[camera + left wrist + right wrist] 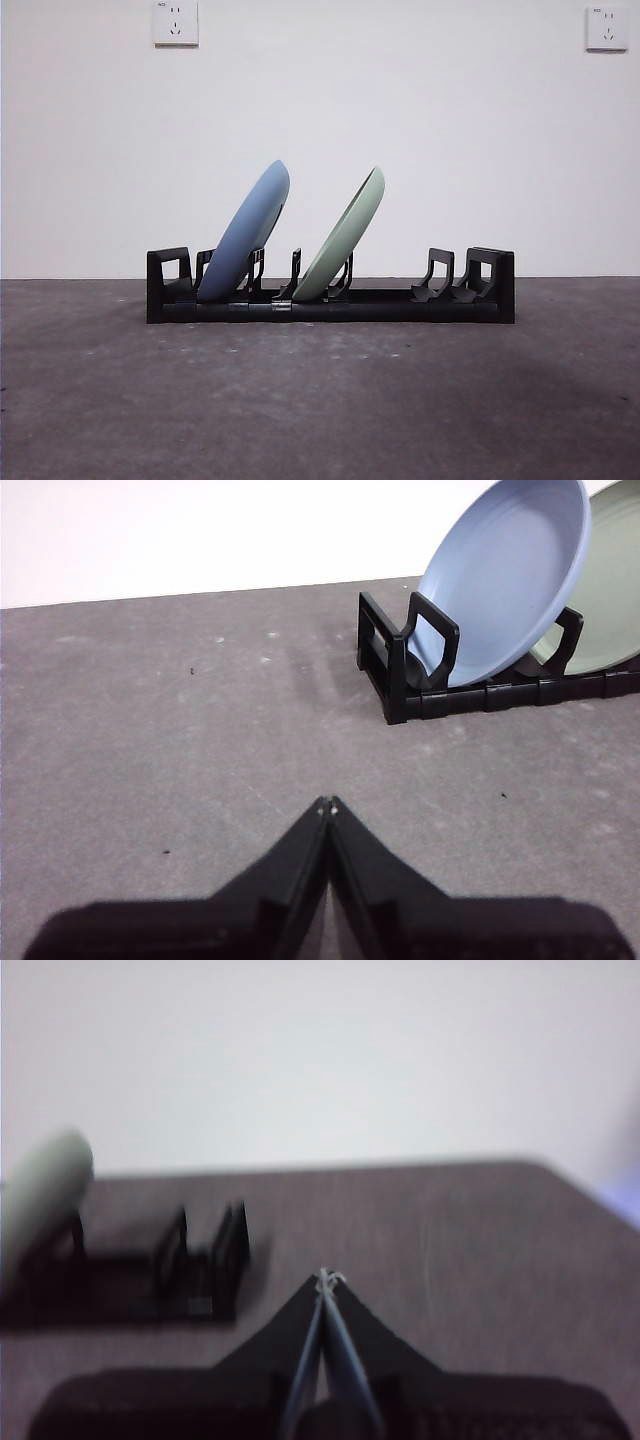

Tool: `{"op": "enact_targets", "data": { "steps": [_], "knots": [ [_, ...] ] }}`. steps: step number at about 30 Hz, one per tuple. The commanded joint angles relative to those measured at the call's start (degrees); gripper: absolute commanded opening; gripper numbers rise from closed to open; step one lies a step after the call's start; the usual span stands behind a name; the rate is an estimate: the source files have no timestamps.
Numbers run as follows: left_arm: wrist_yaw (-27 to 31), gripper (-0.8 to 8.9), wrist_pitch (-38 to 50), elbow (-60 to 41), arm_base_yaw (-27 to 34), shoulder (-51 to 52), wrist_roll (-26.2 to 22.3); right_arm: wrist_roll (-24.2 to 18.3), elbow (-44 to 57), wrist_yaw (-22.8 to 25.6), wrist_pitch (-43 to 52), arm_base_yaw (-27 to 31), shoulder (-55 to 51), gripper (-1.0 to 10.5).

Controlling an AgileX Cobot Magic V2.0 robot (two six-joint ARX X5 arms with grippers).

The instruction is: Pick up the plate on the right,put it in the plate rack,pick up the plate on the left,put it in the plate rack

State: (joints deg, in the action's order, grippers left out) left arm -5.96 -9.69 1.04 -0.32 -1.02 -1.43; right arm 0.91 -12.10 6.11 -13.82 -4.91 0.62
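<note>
The black plate rack [400,303] stands across the middle of the table. A blue plate [248,232] leans in a slot near its left end, and a pale green plate [345,236] leans in a slot beside it, toward the middle. The left wrist view shows the blue plate [505,580], the green plate [610,590] behind it and the rack's end [385,665]. My left gripper [327,804] is shut and empty, back from that end. My right gripper [326,1278] is shut and empty, off the rack's other end [205,1260]; the green plate [45,1190] shows blurred there.
The rack's slots toward its right end [440,275] hold nothing. Grey tabletop [320,400] lies in front of the rack. Two wall sockets [175,22] sit high on the white wall behind. Neither arm shows in the front view.
</note>
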Motion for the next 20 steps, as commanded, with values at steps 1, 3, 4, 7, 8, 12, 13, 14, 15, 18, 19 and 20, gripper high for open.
{"op": "enact_targets", "data": {
  "steps": [1,3,4,7,8,12,13,14,15,18,19,20],
  "knots": [
    [0.0,-0.04,0.5,-0.6,0.2,-0.2,0.4,2.4,3.5,0.1,0.8,0.0,-0.2,0.0],
    [-0.1,-0.04,0.5,-0.6,0.2,-0.7,0.3,2.5,5.6,0.2,0.9,0.0,-0.2,0.0],
    [-0.1,-0.04,0.5,-0.6,0.2,-0.9,0.3,2.6,6.6,0.1,1.1,0.0,-0.2,0.0],
    [-0.1,-0.04,0.5,-0.6,0.2,-1.4,0.3,2.6,9.1,0.1,1.7,0.0,-0.2,0.0],
    [0.0,-0.04,0.5,-0.6,0.2,-1.6,0.4,2.6,10.0,0.1,2.4,0.0,-0.2,0.0],
    [-0.1,-0.04,0.5,-0.6,0.2,-2.3,0.3,3.0,11.3,-0.7,3.8,0.0,-0.2,0.0],
    [0.0,-0.04,0.5,-0.6,0.2,-2.4,0.3,3.1,11.3,-0.6,3.7,0.0,-0.2,0.0],
    [-0.1,-0.04,0.5,-0.6,0.2,-2.6,0.3,3.0,11.3,-0.7,3.5,0.0,-0.2,0.0],
    [-0.1,-0.04,0.5,-0.6,0.2,-2.7,0.3,3.0,11.3,-0.7,3.5,0.0,-0.2,0.0],
    [-0.1,-0.04,0.5,-0.6,0.2,-2.9,0.3,3.1,11.3,-0.7,3.5,0.0,-0.2,0.0],
    [-0.1,-0.04,0.5,-0.6,0.2,-2.9,0.3,3.5,11.3,-0.7,3.5,0.0,-0.2,0.0],
    [-0.1,-0.04,0.5,-0.6,0.2,-2.9,0.3,3.6,11.3,-0.7,3.6,0.0,-0.2,0.0]
  ]
}}
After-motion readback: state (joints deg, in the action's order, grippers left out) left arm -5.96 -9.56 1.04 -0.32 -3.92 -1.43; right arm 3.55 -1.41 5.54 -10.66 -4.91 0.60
